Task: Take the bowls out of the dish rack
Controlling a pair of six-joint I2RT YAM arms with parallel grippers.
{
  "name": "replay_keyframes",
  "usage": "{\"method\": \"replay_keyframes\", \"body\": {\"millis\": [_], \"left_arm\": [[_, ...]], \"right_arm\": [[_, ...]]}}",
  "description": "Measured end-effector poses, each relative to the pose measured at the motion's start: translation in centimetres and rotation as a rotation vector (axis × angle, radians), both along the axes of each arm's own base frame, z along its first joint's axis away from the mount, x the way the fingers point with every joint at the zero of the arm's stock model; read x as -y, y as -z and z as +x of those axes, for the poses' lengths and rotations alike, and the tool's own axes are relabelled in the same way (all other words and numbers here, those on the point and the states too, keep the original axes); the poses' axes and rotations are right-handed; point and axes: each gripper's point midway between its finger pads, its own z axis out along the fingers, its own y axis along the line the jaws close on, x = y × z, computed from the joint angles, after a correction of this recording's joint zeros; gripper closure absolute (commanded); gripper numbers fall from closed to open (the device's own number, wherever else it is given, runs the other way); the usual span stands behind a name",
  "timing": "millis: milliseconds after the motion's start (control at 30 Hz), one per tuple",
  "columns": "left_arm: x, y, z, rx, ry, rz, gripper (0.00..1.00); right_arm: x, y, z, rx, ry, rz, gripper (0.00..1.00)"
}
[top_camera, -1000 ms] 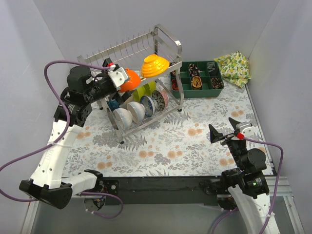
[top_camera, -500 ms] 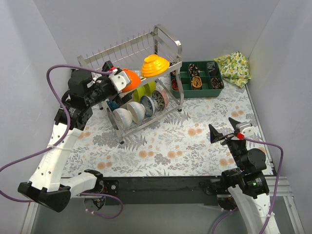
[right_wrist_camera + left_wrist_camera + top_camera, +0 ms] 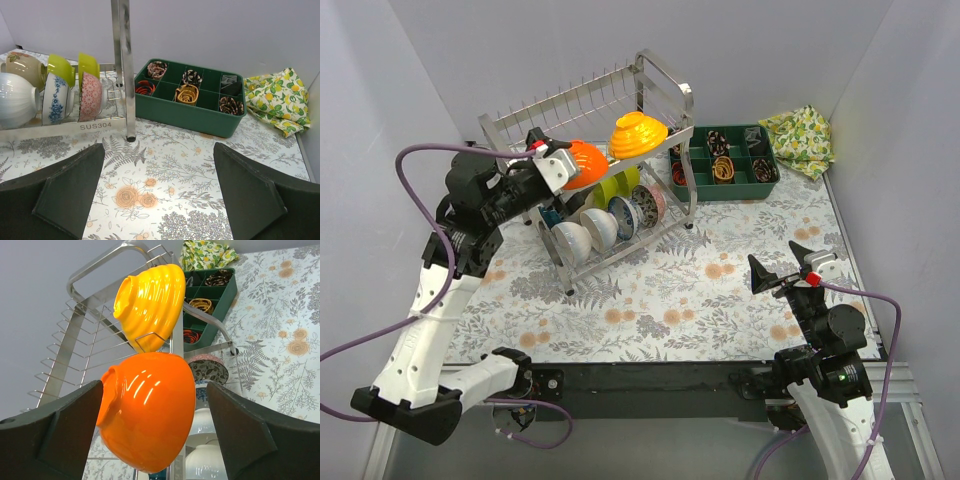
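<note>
Between left fingers (image 3: 50, 432), one orange bowl (image 3: 150, 410)

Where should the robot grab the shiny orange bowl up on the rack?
Across its round belly, a finger each side, coming from where the open left tool is. The orange bowl leans on the dish rack wires with its bulging outside towards that tool and its rim turned away, so the sides are probably easiest to pinch.

The left arm (image 3: 470, 195) has swung toward 9 o'clock, pulling the left claw (image 3: 563, 163) slightly that way. The purple cable (image 3: 440, 147) loop has bulged further toward 9 o'clock.
</note>
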Motion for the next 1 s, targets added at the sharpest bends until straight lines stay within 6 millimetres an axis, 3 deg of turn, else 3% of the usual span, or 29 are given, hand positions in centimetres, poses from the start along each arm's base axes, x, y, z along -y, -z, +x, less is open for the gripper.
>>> {"method": "replay_keyframes", "body": {"millis": [167,333,500,700,1000], "left_arm": [[-0.3,1.6,1.1,-0.038,-0.042,0.017,0.08],[-0.8,2.1,2.0,-0.041,-0.087,0.029,0.10],[-0.9,2.2,2.1,-0.036,-0.095,0.030,0.21],[-0.8,1.1,1.9,0.003,-0.086,0.016,0.40],[-1.0,0.4,1.3,0.019,-0.086,-0.009,0.57]], "right_arm": [[0.0,0.0,0.0,0.000,0.000,0.000,0.01],[0.0,0.0,0.0,0.000,0.000,0.000,0.01],[0.0,0.0,0.0,0.000,0.000,0.000,0.01],[0.0,0.0,0.0,0.000,0.000,0.000,0.02],[0.0,0.0,0.0,0.000,0.000,0.000,0.01]]}}
